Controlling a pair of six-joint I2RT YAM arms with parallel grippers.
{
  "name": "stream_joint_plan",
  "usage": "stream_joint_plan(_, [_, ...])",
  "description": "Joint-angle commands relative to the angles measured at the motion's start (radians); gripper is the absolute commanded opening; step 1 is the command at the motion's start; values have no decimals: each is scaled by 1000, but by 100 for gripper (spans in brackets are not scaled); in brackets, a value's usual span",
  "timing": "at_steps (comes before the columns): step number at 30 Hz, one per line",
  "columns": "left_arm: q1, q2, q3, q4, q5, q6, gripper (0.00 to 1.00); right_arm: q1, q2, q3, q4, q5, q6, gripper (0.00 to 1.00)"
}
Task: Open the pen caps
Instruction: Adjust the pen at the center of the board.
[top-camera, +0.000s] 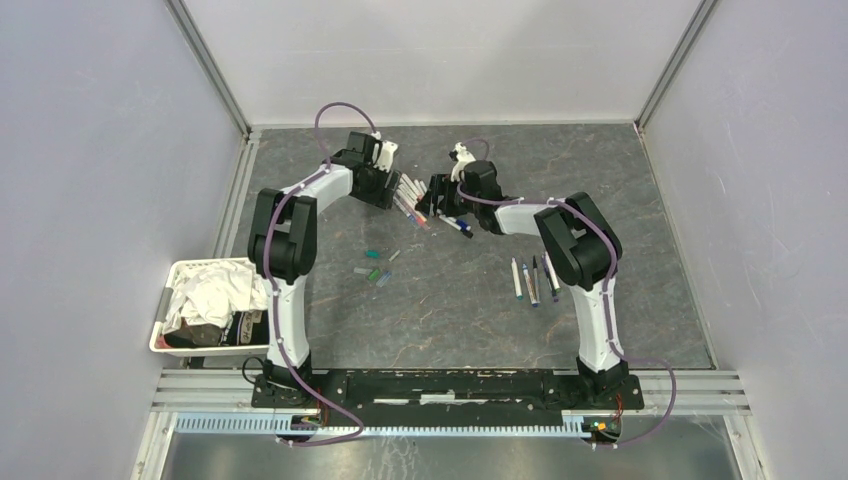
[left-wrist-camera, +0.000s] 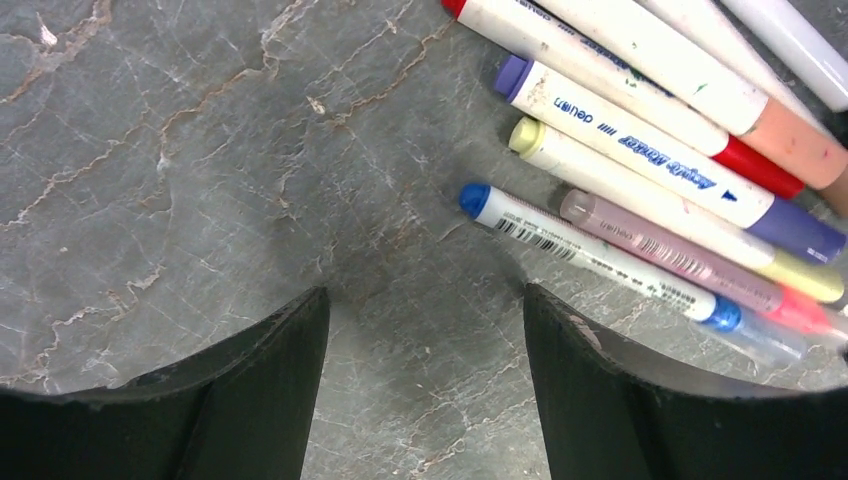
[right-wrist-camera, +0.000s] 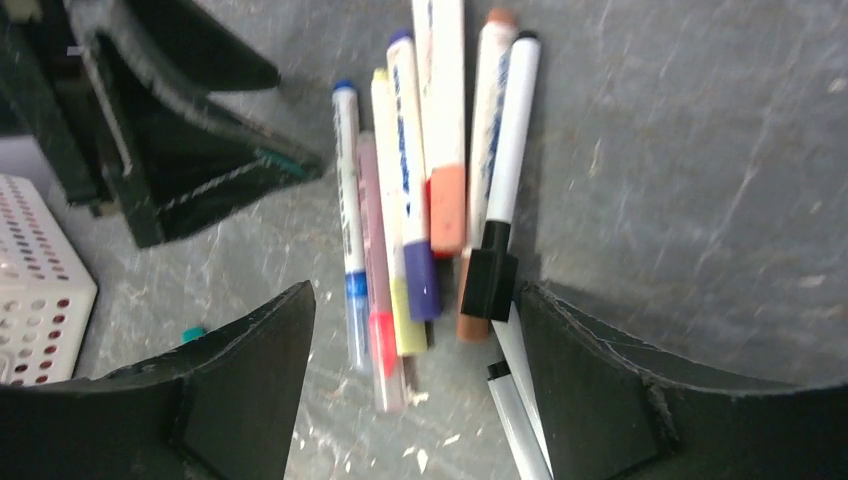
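Far left first: the white basket (top-camera: 172, 270) with a crumpled cloth (top-camera: 215, 290) sits beside the left arm, out of play. Moving right, the left end effector (top-camera: 392, 191) is low over the bench (top-camera: 450, 320). Its fingers (left-wrist-camera: 265, 375) are spread with only bare surface between them, so it's released and holding nothing. On its near side, a handful of loose caps (top-camera: 373, 263) lie scattered, already off.

Now the part that matters: the bundle of capped pens (top-camera: 414, 208) lies squeezed between the 2 end effectors, just right of the left one. In the left wrist view the bundle sits out past the right finger, not in the gap. The long axes run roughly from back to front, with bare barrel ends facing back and coloured caps facing front.

On to the right end effector (top-camera: 435, 195): it's spread wide too, gripping nothing, and it hovers right over the bundle. Its wrist view has the purple cap (right-wrist-camera: 422, 280) and the black cap (right-wrist-camera: 490, 285) lined up between its fingers (right-wrist-camera: 600, 380), barrels pointing straight away. So the right arm looks the nearer, and its closing line crosses the barrels, which should suit a pinch at a cap end.

Far right, 5 pens (top-camera: 533, 280) lie in a row by the right arm's elbow. Whether all are uncapped I can't tell.
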Motion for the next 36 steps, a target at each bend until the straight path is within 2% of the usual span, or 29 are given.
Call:
stream_joint_plan(1, [-32, 25, 7, 34, -35, 10, 76, 34, -74, -116, 52, 11, 49, 80])
stream_joint_plan(8, [-80, 59, 56, 5, 1, 54, 77, 34, -171, -212, 83, 35, 59, 80])
stream_joint_plan(12, [-85, 57, 72, -15, 40, 85, 77, -13, -248, -264, 83, 48, 61, 80])
stream_joint_plan(17, [-56, 18, 84, -60, 57, 153, 78, -87, -302, -282, 39, 66, 24, 80])
stream_joint_plan(21, [3, -2, 113, -67, 60, 161, 78, -112, -278, -237, -10, 79, 1, 80])
stream_joint_plan(30, [17, 173, 379, -120, -49, 85, 78, -103, -165, -194, -4, 46, 29, 77])
stream_joint_plan(36, [3, 292, 525, -129, -116, 14, 78, -78, -177, -229, -11, 39, 6, 76])
